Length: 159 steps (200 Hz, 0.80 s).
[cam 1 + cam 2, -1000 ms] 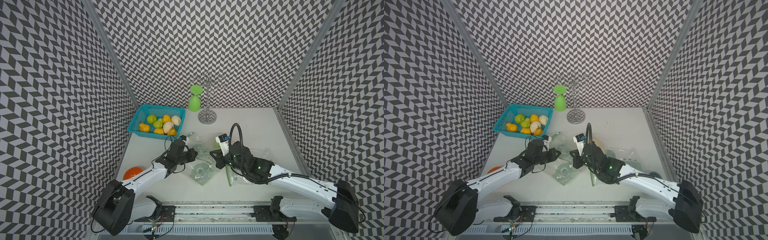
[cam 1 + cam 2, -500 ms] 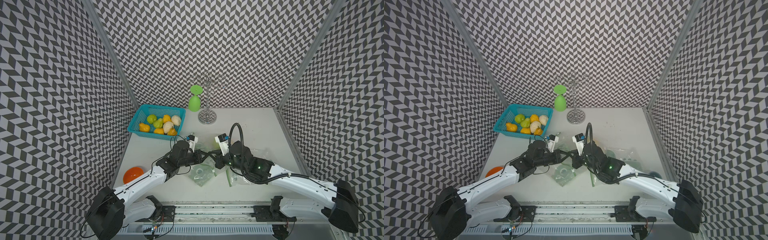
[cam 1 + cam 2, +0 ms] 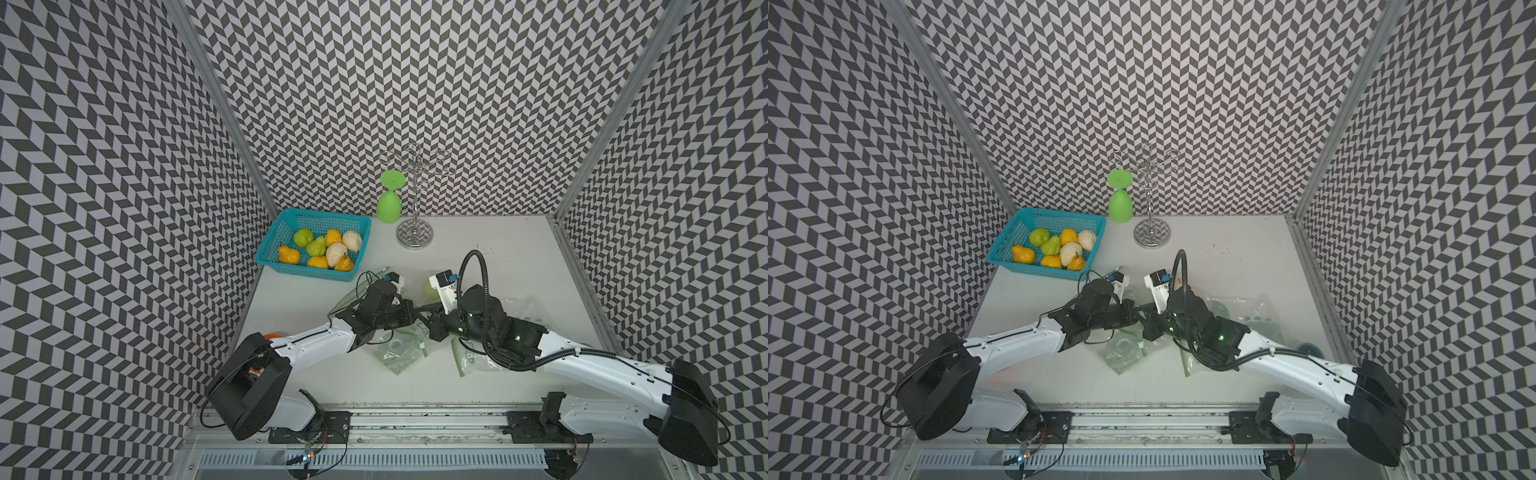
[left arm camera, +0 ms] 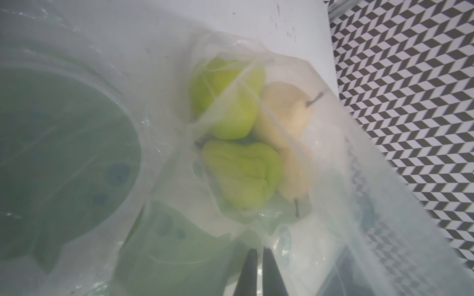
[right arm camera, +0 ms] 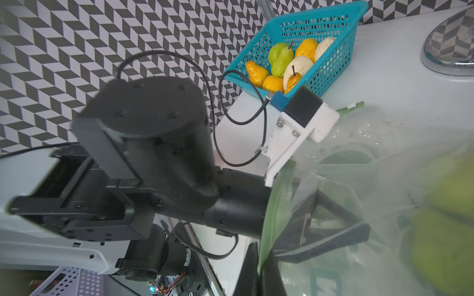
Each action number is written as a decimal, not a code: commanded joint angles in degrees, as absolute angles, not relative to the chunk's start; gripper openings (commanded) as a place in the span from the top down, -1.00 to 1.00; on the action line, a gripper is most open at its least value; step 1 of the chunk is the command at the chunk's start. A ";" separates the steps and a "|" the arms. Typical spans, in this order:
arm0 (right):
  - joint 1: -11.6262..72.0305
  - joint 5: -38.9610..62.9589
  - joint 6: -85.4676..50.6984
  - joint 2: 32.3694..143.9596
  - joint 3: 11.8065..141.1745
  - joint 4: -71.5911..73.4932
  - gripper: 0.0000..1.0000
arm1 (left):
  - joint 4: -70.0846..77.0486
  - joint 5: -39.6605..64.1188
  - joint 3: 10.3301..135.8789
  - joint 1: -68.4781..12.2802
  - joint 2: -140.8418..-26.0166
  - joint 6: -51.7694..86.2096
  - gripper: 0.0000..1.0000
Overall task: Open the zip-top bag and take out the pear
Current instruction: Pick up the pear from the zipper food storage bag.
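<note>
While zip-top bag blurs pears | left gripper pokes into its mouth | right gripper pinches its green strip

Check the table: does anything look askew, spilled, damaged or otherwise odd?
Several crumpled clear zip-top plastic bags lie strewn untidily across the white table's middle. In the turquoise mesh basket, the orange-yellow pears look wrinkled and dented.

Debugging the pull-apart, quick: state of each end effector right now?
Left end effector: closed, empty, in the bag's mouth.
Right end effector: closed on the bag's green strip.
</note>
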<state>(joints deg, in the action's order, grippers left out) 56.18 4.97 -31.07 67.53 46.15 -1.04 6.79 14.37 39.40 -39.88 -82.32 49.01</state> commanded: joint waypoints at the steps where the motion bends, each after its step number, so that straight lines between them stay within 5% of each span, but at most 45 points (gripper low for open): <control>1: 56.94 7.76 -33.66 65.43 47.17 2.15 0.65 | 8.53 9.66 40.70 -39.13 -85.59 48.22 0.81; 25: 55.44 3.99 -33.75 61.40 48.83 -2.21 0.04 | 8.53 8.05 39.46 -39.21 -87.24 47.04 0.82; 46: 48.73 8.08 -34.33 58.34 49.48 -4.25 -0.10 | 8.69 8.04 38.79 -39.11 -88.31 46.31 0.81; 83: 34.03 16.55 -32.80 62.92 48.16 -4.58 -0.05 | 12.63 9.85 37.68 -39.55 -87.99 46.39 0.74; 159: 30.62 13.22 -27.23 83.09 48.95 -5.14 0.50 | 20.08 15.54 34.81 -39.81 -83.80 48.34 0.23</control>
